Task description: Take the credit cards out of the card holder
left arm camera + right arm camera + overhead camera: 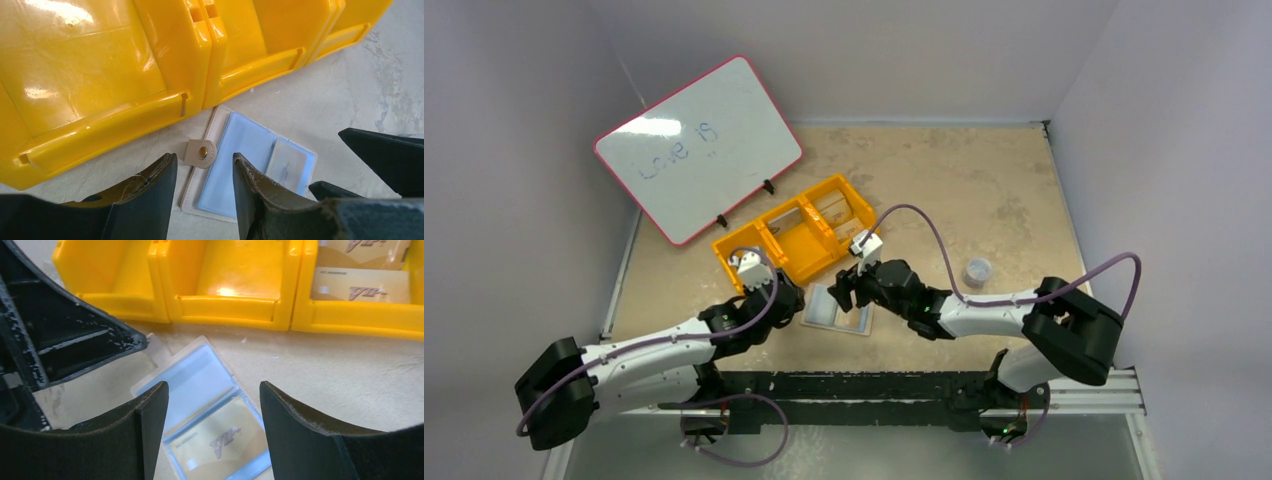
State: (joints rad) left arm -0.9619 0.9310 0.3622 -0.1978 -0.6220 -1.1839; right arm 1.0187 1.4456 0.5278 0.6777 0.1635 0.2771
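Nearest, the left gripper (204,159) and right gripper (214,387) hover, jaws apart, over the card holder (197,372), which lies open just before the yellow bin (225,307). One tan card (220,442) sits sleeved, possibly the last; extraction calls for pinching its edge. Two cards (360,285) lie in the bin's end compartment.

Card holder (837,308) flat on table (984,190), just before bin (819,255); 1 credit card (217,440) in its right panel; 2 credit cards (360,285) in bin's right compartment; whiteboard (699,150) behind bin, to left; cup (977,270) well apart, to right.
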